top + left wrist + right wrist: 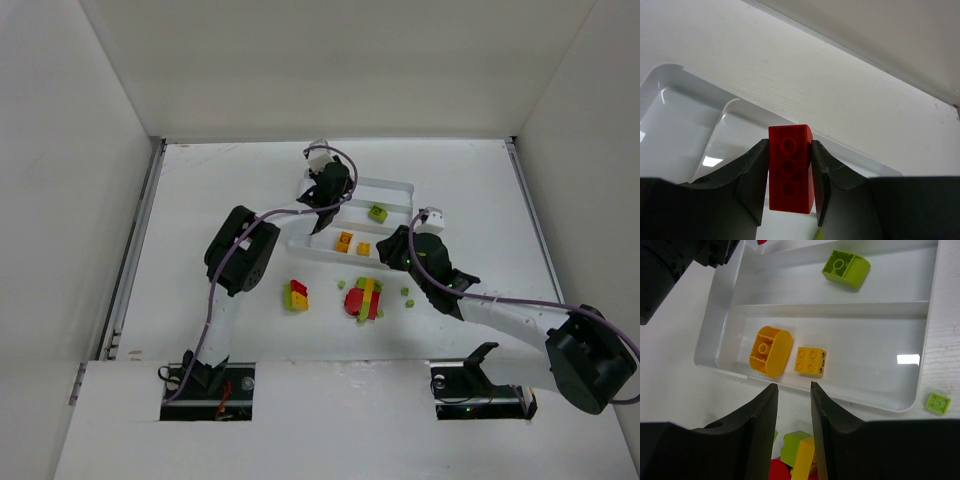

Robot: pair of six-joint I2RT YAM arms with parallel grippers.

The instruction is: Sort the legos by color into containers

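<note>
Across the white table (200, 190), the tray (398, 186) lies toward the far side, and sorting is under way. Its nearest slot holds a rounded orange piece (770, 351) and an orange square brick (810, 361), and the next slot holds a lime green brick (846, 269).

Your left arm (240, 250) reaches forward with its elbow bent, wrist over the tray's far left end. Your right arm (500, 315) stretches diagonally in from the right, wrist tilted down at the tray's near edge.

The left gripper (790, 155) is clamped on a red brick (789, 170), hollow underside facing the camera, hanging above the tray's dividers. I cannot tell exactly which slot it is over. The right gripper (792, 405) holds nothing, its jaws a narrow gap apart above the tray's near rim, with the loose pile (362, 298) just beneath it.

The step in hand looks like placing red. Next, line the brick up over a slot free of orange and green, lower it, and release. After that, the pile, the red-and-yellow clump (296, 295) and scattered green bits (937, 402) remain.
</note>
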